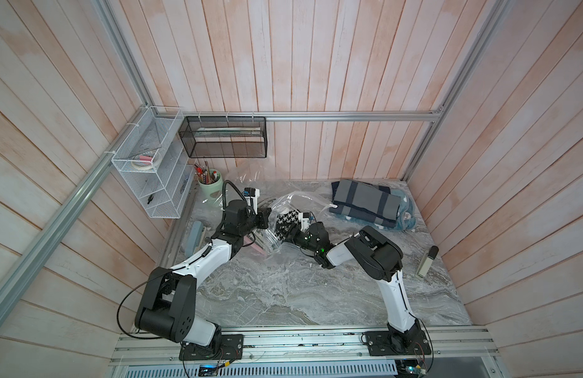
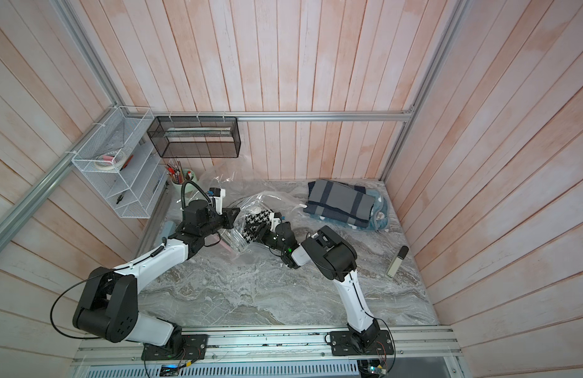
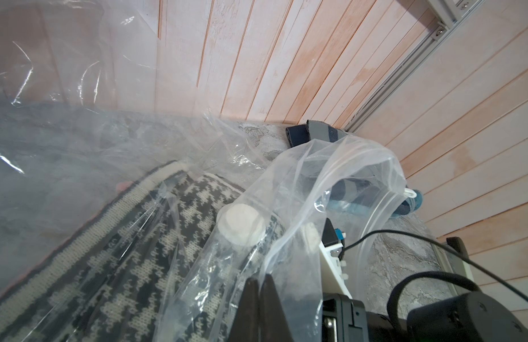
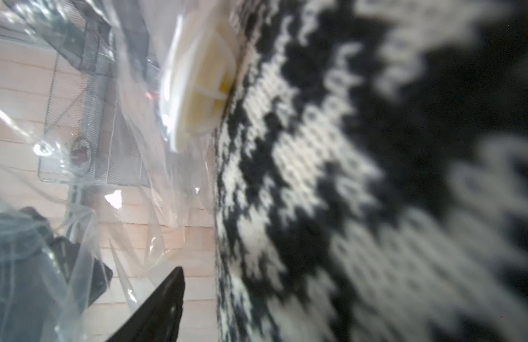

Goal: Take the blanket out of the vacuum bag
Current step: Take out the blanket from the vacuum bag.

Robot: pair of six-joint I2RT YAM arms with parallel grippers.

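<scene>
One large crinkly clear plastic vacuum bag [image 1: 300,199] crumpled toward 11 o'clock on the grey marbled tabletop [image 1: 283,294], long axis roughly 9 to 3 o'clock, zip mouth with its one small white slider clip [image 1: 332,206] turned to 3 o'clock. Inside, one folded black-and-white houndstooth knit blanket [image 1: 286,218] under one round white valve [image 3: 242,225]. Left fingers [image 3: 274,302] clenched on a fold of bag plastic, right fingers [image 4: 165,296] spread wide inside the bag beside the blanket, grip on it impossible to tell.

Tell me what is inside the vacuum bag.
A black-and-white houndstooth blanket shows through the vacuum bag, under its round white valve. Anything beneath the blanket is hidden.
</scene>
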